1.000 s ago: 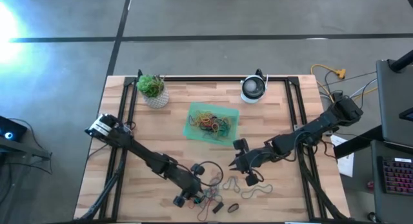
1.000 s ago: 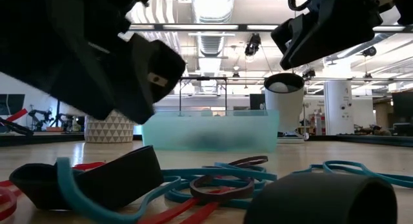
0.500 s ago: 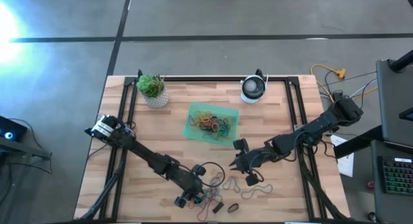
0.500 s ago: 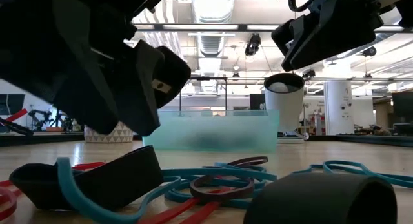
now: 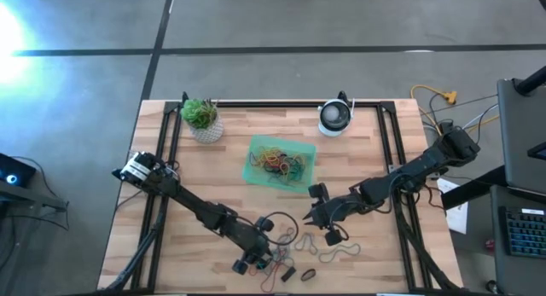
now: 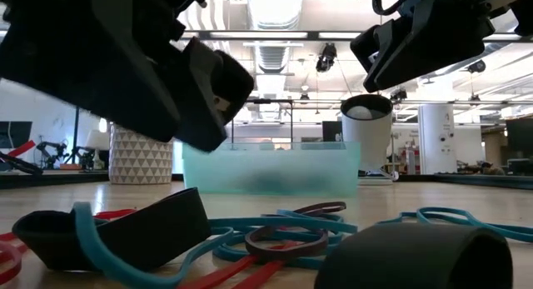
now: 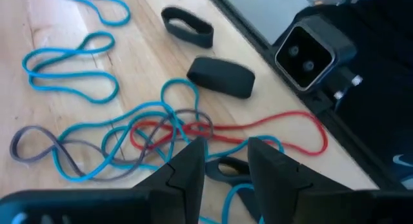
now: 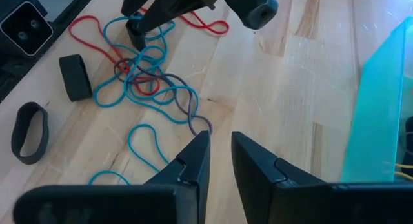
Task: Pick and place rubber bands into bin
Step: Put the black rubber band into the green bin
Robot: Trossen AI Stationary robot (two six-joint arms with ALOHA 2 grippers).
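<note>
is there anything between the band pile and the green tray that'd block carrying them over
Nothing visible does. Bare wood lies between the rubber bands and the tray; the right gripper hovers beside that path.

You look straight down on the whole counter [image 5: 358, 159] from overhead; the level camera sits among the rubber bands [image 6: 275, 231], which both wrist cameras share.

green bin [image 5: 252, 171], blue rubber bands [image 7: 71, 75]
</note>
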